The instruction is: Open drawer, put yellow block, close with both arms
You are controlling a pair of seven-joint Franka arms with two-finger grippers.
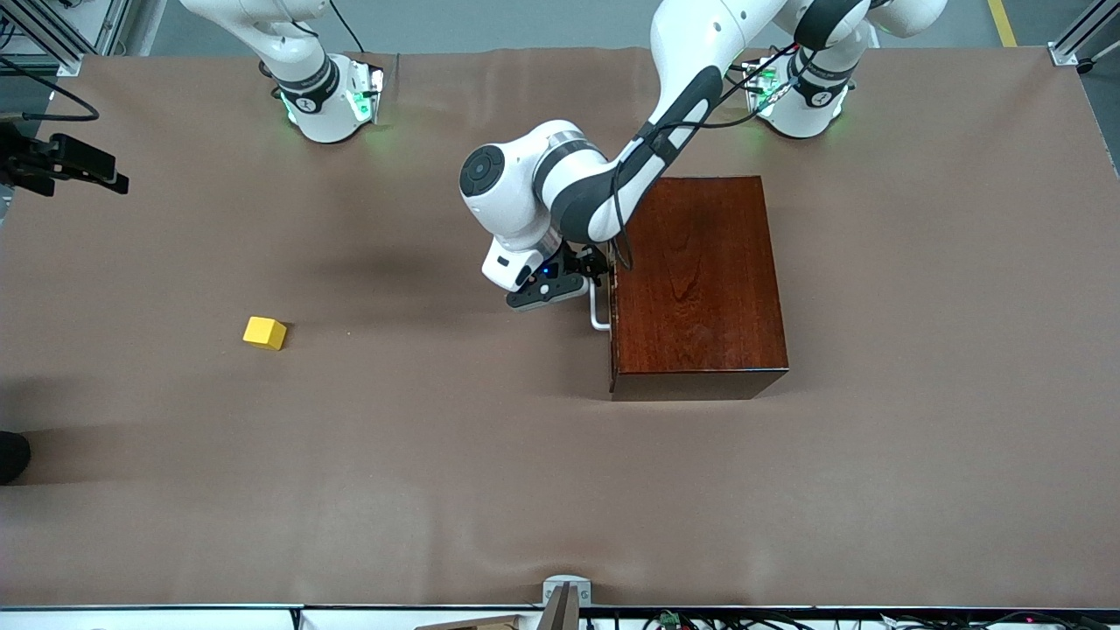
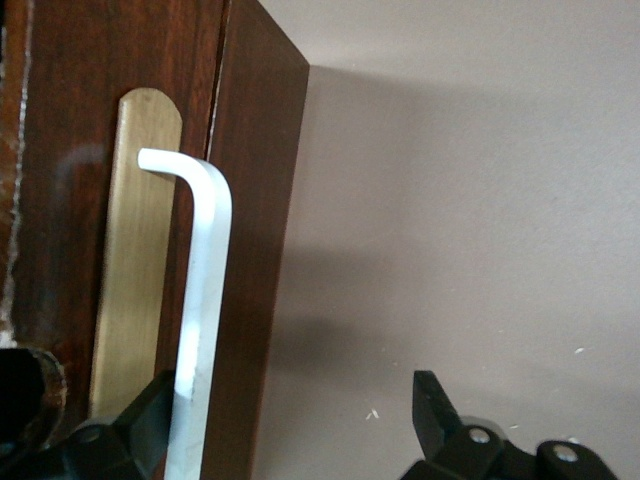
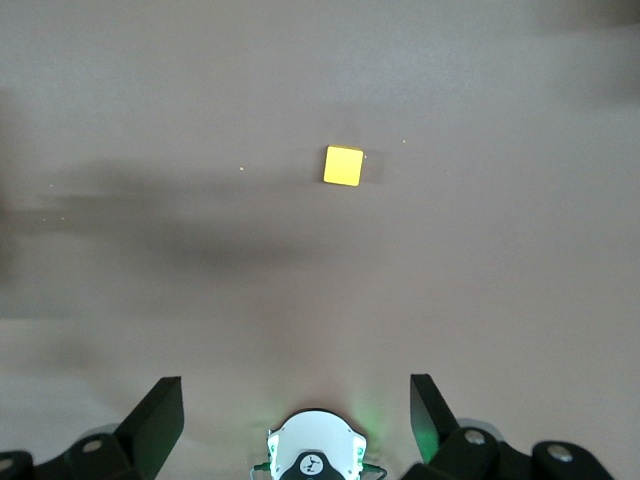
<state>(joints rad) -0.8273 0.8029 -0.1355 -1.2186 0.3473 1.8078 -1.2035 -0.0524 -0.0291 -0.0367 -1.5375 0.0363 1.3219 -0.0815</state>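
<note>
Yellow block (image 1: 264, 332) lies on the brown table (image 1: 437, 481), below the wide-open, empty right gripper (image 3: 297, 420). Left gripper (image 2: 290, 425), jaws apart, straddles the white handle (image 2: 200, 310) of the shut drawer (image 1: 612, 324); nothing clamped.

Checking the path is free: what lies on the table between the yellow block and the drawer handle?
Nothing: the front view shows only bare brown table cover between the yellow block and the white drawer handle.
</note>
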